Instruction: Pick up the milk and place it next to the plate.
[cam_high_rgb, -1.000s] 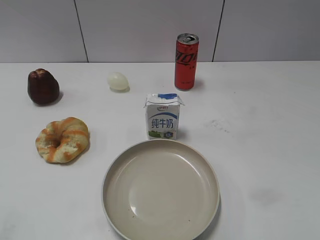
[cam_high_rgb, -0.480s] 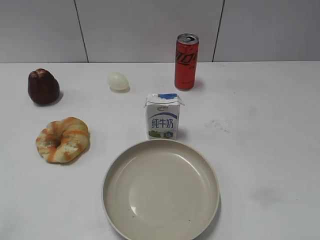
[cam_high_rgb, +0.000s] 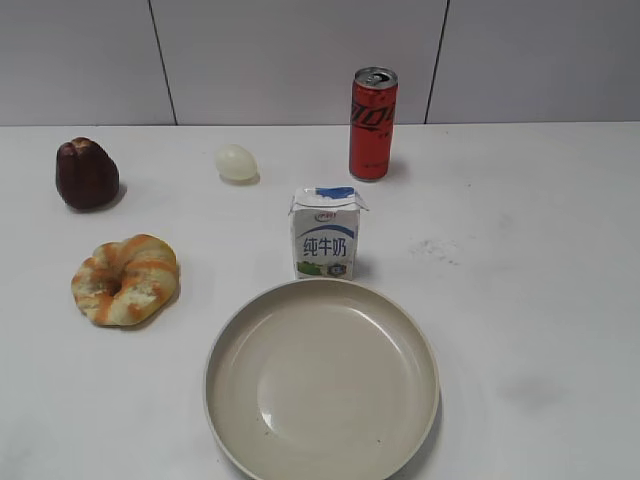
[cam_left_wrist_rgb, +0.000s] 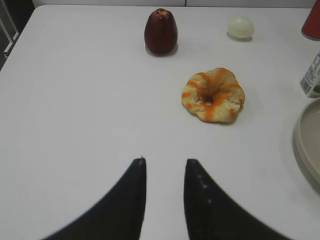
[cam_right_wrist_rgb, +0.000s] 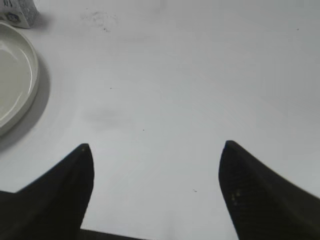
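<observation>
Right end effector (cam_right_wrist_rgb: 155, 150): fingers spread wide, nothing held, over bare worktop (cam_right_wrist_rgb: 200, 75). Left end effector (cam_left_wrist_rgb: 164, 162): narrow gap, empty. You're at the approach step; no grasp yet. Milk (cam_high_rgb: 325, 232) stands upright just beyond the plate (cam_high_rgb: 322, 378) at its 12 o'clock rim, red can (cam_high_rgb: 372, 123) farther back. Next, I'd judge: bring the wide end effector toward the carton, straddle its sides, close.
</observation>
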